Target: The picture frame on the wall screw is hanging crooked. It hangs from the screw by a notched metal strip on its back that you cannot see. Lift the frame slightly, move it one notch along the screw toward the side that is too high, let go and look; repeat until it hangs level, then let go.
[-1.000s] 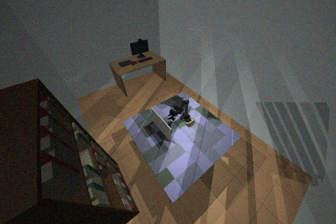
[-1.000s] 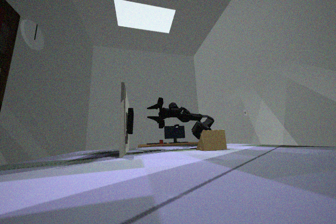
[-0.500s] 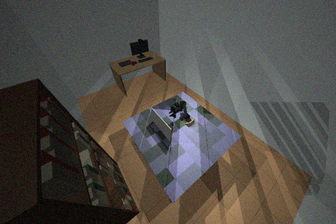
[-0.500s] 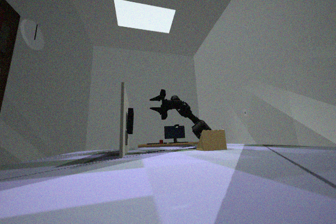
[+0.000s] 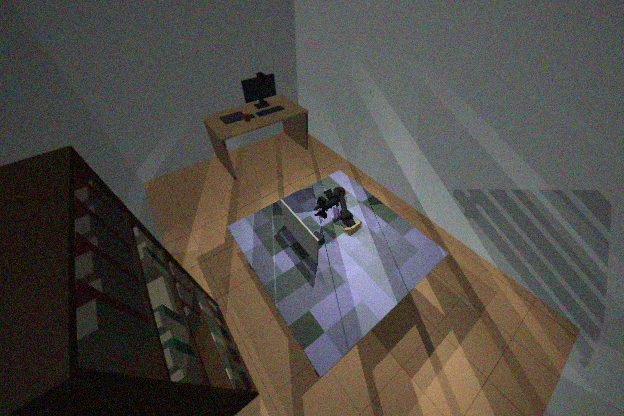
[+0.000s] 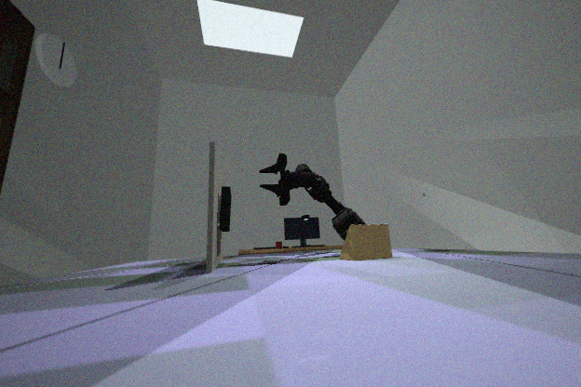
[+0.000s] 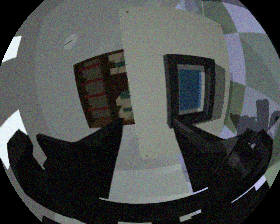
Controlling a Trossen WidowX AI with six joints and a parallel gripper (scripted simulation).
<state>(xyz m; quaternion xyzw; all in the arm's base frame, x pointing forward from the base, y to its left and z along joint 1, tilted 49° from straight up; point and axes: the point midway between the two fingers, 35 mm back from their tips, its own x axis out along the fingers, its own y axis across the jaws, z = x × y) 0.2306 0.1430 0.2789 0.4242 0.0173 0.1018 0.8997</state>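
The dark picture frame (image 6: 225, 209) (image 7: 170, 90) hangs on the upright pale panel (image 5: 298, 220) (image 6: 211, 209) (image 7: 146, 50), with a blue picture inside its dark border. The wrist view bends the lines, and the exterior view shows the frame edge-on, so I cannot tell if it hangs level. My gripper (image 5: 318, 210) (image 6: 261, 180) (image 7: 148, 121) is open and empty. It stands off from the panel, with its fingertips higher than the frame's top edge in the exterior view. The screw and the notched strip are hidden behind the frame.
The arm's tan base block (image 5: 353, 228) (image 6: 367, 242) stands on the patchwork mat (image 5: 320, 350) (image 6: 307, 353), facing the panel. A desk (image 5: 260, 119) with a monitor (image 5: 258, 88) (image 6: 302, 228) is farther back. A tall bookcase (image 5: 25, 250) (image 7: 95, 90) stands behind the panel.
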